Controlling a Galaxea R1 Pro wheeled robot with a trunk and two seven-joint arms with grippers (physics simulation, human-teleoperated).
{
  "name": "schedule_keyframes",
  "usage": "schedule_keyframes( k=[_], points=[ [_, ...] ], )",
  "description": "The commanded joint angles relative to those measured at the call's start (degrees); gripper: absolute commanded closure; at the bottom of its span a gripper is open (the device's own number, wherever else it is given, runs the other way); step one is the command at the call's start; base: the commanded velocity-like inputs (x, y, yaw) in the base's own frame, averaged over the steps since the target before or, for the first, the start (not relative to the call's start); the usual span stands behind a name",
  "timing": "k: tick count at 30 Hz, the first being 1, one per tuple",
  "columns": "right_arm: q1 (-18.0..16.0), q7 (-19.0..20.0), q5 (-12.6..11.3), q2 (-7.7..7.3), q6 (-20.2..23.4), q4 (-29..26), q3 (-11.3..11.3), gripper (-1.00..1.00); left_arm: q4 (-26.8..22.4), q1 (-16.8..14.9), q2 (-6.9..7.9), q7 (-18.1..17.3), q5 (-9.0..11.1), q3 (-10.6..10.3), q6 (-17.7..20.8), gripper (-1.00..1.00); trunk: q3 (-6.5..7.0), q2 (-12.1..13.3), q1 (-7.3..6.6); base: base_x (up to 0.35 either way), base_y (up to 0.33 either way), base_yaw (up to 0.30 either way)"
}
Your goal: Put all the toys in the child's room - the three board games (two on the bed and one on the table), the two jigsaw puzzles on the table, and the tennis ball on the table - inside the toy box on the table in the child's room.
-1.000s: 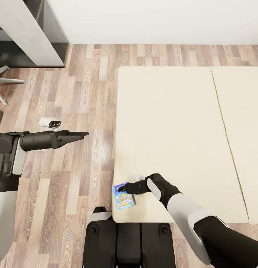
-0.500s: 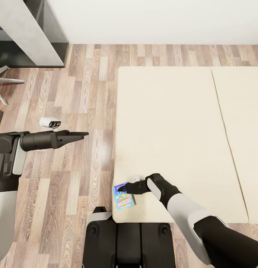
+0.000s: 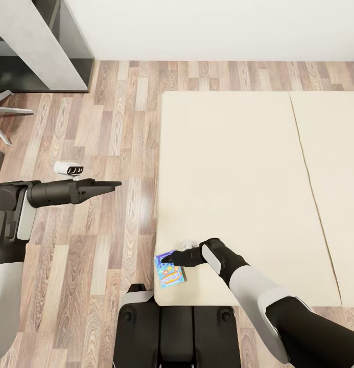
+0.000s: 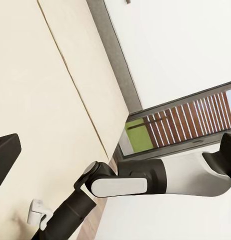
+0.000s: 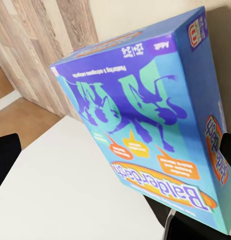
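A small blue board game [image 3: 170, 271] lies at the near left corner of the cream bed [image 3: 238, 168], partly over its edge. My right gripper [image 3: 166, 259] reaches onto the box's far end. In the right wrist view the box's printed blue lid [image 5: 145, 130] lies close up, with one black finger [image 5: 5, 157] well off to one side and the other finger [image 5: 228, 150] against the lid's opposite edge, so the gripper is open. My left gripper [image 3: 115, 185] hangs open over the wood floor, left of the bed, holding nothing.
A light-grey desk panel [image 3: 39, 46] with a dark unit stands at the back left, with chair legs [image 3: 8, 110] beside it. The small white object [image 3: 68, 167] by my left arm is its wrist camera, and the other small white piece [image 3: 187, 244] is the camera on my right wrist.
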Motion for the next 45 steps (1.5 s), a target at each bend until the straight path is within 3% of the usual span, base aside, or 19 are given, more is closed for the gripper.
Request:
schedule_keyframes(
  k=[1, 12, 45],
  points=[
    [0.0, 0.1, 0.0, -0.02, 0.1, 0.0, 0.2, -1.00, 0.0, 0.0, 0.02, -0.2, 0.0, 0.0, 0.6, -1.00, -0.06, -0.1, 0.03, 0.000, 0.007, 0.000],
    [0.0, 0.1, 0.0, -0.02, 0.1, 0.0, 0.2, -1.00, 0.0, 0.0, 0.02, -0.2, 0.0, 0.0, 0.6, -1.00, -0.06, -0.1, 0.03, 0.000, 0.111, 0.000],
    [0.0, 0.1, 0.0, -0.06, 0.1, 0.0, 0.2, -1.00, 0.0, 0.0, 0.02, -0.1, 0.0, -0.1, 0.5, -1.00, -0.06, -0.1, 0.03, 0.000, 0.002, 0.000]
  ],
)
